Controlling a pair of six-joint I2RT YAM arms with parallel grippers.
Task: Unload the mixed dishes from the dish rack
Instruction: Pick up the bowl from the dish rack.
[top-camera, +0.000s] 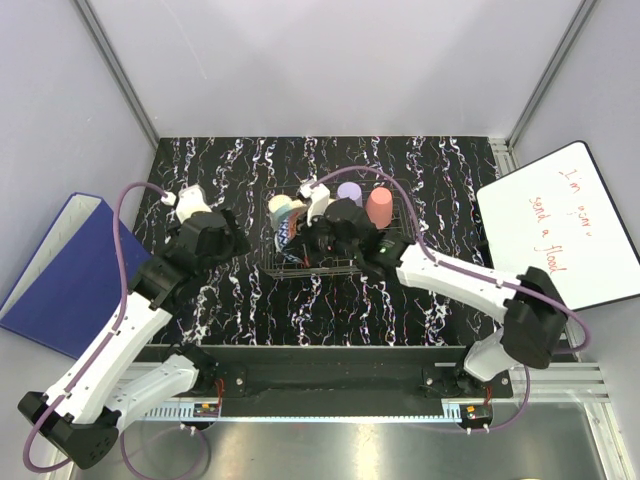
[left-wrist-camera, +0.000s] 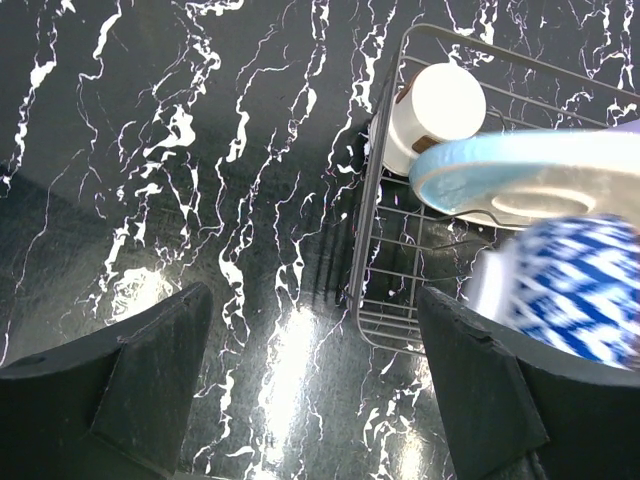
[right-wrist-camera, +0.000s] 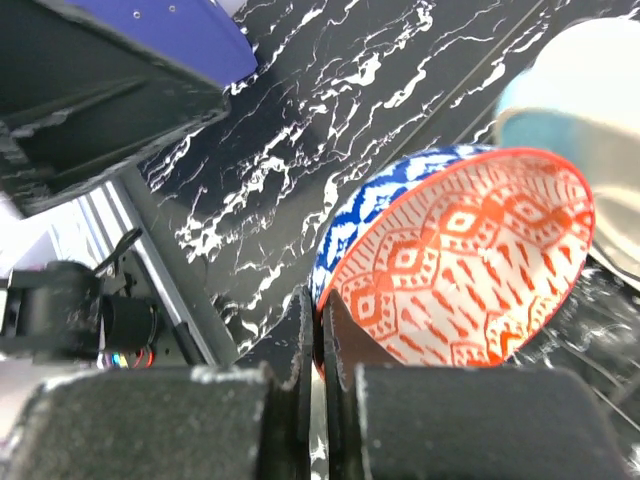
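Status: 0 of 5 out, as far as the views show. The low dark wire-grid dish rack (left-wrist-camera: 400, 310) sits mid-frame in the top view on the black, white-veined marble-look table (left-wrist-camera: 150, 150). Every dish I can find is in it or over it.

- small whitish cup (left-wrist-camera: 445, 100): upper left corner of the rack in the top view, just beside the plate.
- round light-blue-and-cream plate (left-wrist-camera: 520, 175): on edge in the rack, between the whitish cup and the bowl.
- small lavender cup (top-camera: 349, 190) and small salmon-pink cup (top-camera: 379, 205): along the rack's top edge in the top view, right of centre. No gripper is on either.
- round bowl (right-wrist-camera: 460, 260), red-orange pattern inside and blue-and-white outside: step 1 is in progress on this one.

Right gripper (right-wrist-camera: 320, 330): jaws pressed together on the bowl rim. In the right wrist view the rim runs straight into the slot between the 2 black fingers at bottom centre, and the bowl body fans out to the upper right. The bowl is tilted on edge. It looks blurred at the right of the left wrist view, above the rack floor. I cannot tell whether it has cleared the wire.

Left gripper (left-wrist-camera: 315, 300): jaws wide apart, holding nothing. It hangs over bare table just left of the rack. Only the rack's lower left corner falls between the fingers in its own view, and no dish is there.

Left to do, my read: carry the bowl out and set it down, then the plate and 3 cups.
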